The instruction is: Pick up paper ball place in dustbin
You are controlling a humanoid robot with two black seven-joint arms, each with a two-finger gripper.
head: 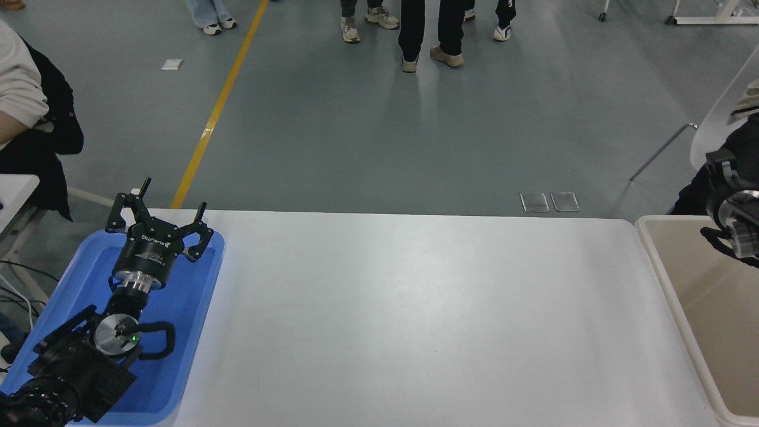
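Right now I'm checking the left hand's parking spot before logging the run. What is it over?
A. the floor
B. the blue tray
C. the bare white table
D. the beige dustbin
B: the left hand, fingers spread open, sits above the blue tray at the table's left end, far from the dustbin.
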